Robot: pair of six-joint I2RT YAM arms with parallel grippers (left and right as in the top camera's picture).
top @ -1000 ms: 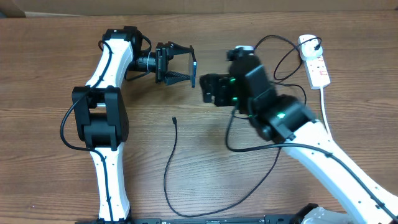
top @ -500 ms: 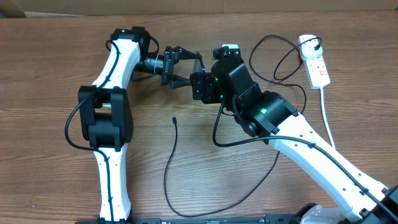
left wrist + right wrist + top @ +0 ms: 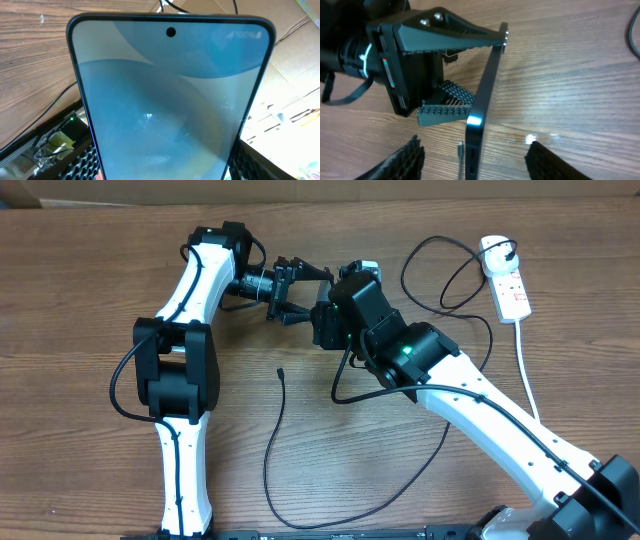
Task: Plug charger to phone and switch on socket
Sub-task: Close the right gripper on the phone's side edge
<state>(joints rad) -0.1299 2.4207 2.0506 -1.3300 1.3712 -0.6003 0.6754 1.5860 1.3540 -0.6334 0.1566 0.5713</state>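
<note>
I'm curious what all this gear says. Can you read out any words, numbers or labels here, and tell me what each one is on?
"100%": at the top corner of the screen of the phone, beside a small signal icon, in the left wrist view.
Red markings on the socket: too small to read.
Nothing else is legible in any view.

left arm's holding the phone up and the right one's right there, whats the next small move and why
Probably close the right gripper on the phone: its free end sits between the open jaws, while the left gripper clamps the other end in the air. The charger lies unplugged on the table.
</note>
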